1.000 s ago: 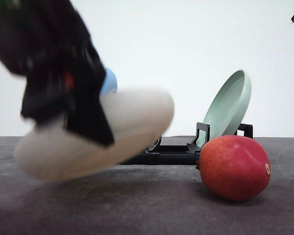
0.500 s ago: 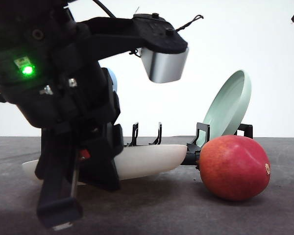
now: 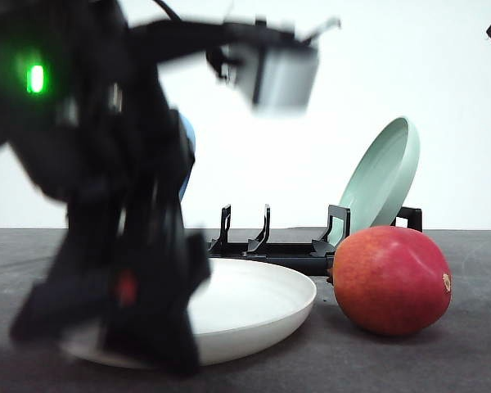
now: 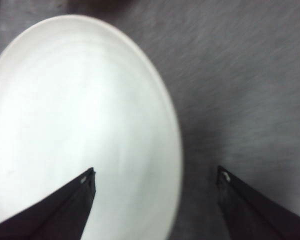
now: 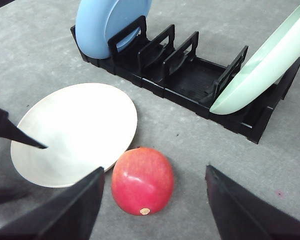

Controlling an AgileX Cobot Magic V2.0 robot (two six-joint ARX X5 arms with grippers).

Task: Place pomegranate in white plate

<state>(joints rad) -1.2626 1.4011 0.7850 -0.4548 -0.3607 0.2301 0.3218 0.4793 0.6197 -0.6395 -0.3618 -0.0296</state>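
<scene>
- White plate (image 3: pixel 262 307) now lies flat on the grey table (image 3: pixel 409 360), face up. A second ago it was in the air, tilted, under the left arm; half a second ago it was low but not yet settled.
- Left gripper (image 4: pixel 155 180): fingers apart, straddling the plate's near-left rim, clamped on nothing. Judgement: plate released, arm pulling clear (front view shows it motion-blurred).
- Pomegranate (image 3: pixel 391 281) rests on the table just right of the plate, close to its rim; whether they touch, I cannot tell. Not yet in the plate.
- Right gripper (image 5: pixel 154 185): fingers wide apart, hovering above the fruit, holding nothing. Judgement: the pick is next.
- Right wrist view adds the layout: black rack (image 5: pixel 190 80) on the far side, blue plate (image 5: pixel 107 22) standing at its left end, pale green plate (image 5: pixel 262 65) leaning at its right end.
- Front view hides the blue plate mostly behind the left arm.
- Left wrist view gives plate surface: bare, unobstructed.
</scene>
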